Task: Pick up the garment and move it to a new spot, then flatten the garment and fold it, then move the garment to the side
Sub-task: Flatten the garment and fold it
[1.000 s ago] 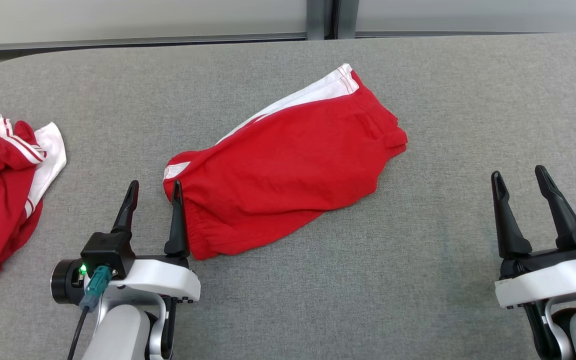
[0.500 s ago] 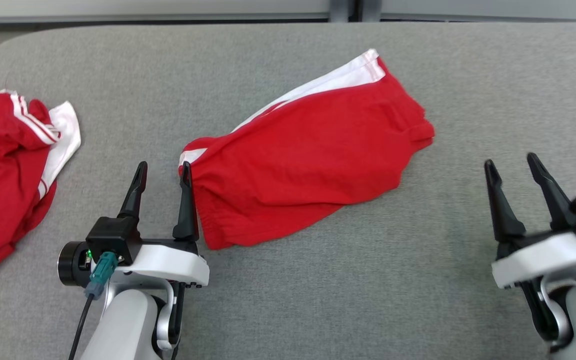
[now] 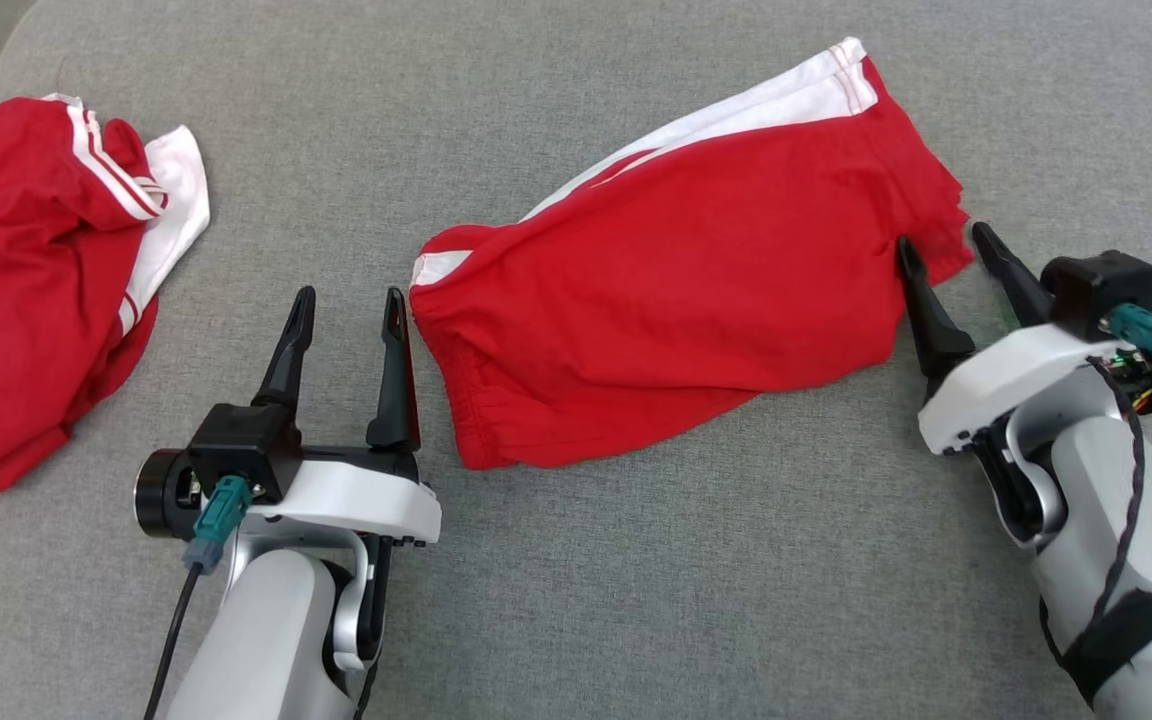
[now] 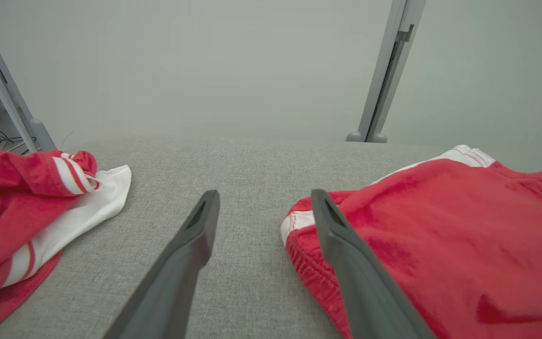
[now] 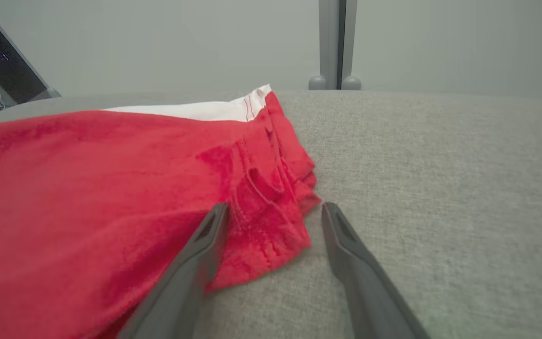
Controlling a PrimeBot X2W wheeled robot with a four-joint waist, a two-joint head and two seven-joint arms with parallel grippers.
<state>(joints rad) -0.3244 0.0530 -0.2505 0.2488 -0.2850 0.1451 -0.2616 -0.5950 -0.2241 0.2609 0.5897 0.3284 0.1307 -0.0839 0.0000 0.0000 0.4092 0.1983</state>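
The red garment (image 3: 686, 300) with a white side stripe lies folded flat, slantwise, in the middle of the grey counter (image 3: 636, 600). The left hand (image 3: 350, 294) hovers at the garment's left end, fingers apart and holding nothing, its right finger just beside the gathered hem. The right hand (image 3: 942, 236) is also spread, with the garment's right corner lying between its fingers, unclamped. A second, crumpled red-and-white garment (image 3: 26, 300) lies well apart at the far left.

right hand (image 5: 273, 207): fingers spread apart | red cloth shorts with white side band (image 5: 87, 188): rumpled corner lies between the fingers | grey fabric-covered desk (image 5: 440, 188): under shorts
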